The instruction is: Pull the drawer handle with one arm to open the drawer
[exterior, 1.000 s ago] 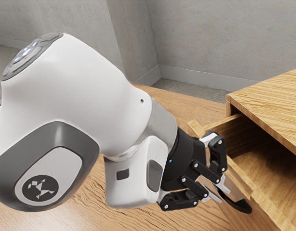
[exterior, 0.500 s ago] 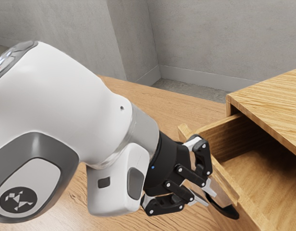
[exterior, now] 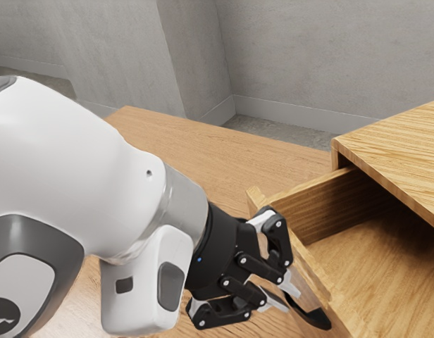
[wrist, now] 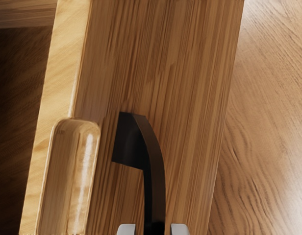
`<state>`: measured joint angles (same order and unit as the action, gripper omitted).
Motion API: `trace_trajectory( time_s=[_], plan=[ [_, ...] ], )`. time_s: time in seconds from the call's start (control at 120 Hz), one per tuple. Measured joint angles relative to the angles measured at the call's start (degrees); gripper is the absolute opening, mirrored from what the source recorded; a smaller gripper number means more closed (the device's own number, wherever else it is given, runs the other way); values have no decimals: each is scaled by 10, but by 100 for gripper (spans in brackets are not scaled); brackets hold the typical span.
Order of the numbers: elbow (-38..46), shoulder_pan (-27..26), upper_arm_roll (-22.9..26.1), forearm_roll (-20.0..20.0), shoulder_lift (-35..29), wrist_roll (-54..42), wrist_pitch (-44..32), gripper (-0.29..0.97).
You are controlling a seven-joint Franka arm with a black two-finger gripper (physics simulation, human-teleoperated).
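A wooden drawer (exterior: 321,203) stands pulled well out of the cabinet (exterior: 400,151) at the exterior view's right, its inside bare. A black curved handle (exterior: 312,317) sits on the drawer's front panel (wrist: 190,98). My black gripper (exterior: 285,297) is at the front panel's lower part, shut on the handle. In the wrist view the handle (wrist: 143,161) runs down between two silvery fingertips (wrist: 125,228), one on each side. My white arm takes up the exterior view's left.
The cabinet rests on a wooden table (exterior: 196,151) that stretches toward the back left. Grey walls and a floor corner lie behind. A rounded cut-out in the top edge (wrist: 67,176) of the drawer's front panel is beside the handle.
My hand has moved toward the exterior view's lower left with the handle held, and the drawer has slid further out of the cabinet.
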<state>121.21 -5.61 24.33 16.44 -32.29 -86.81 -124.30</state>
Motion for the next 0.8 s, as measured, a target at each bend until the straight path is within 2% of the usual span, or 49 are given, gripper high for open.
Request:
trace_trajectory(
  time_s=[0.8],
  plan=[
    [46, 0, -9, 15, -62, -2, 4, -3]
  ],
)
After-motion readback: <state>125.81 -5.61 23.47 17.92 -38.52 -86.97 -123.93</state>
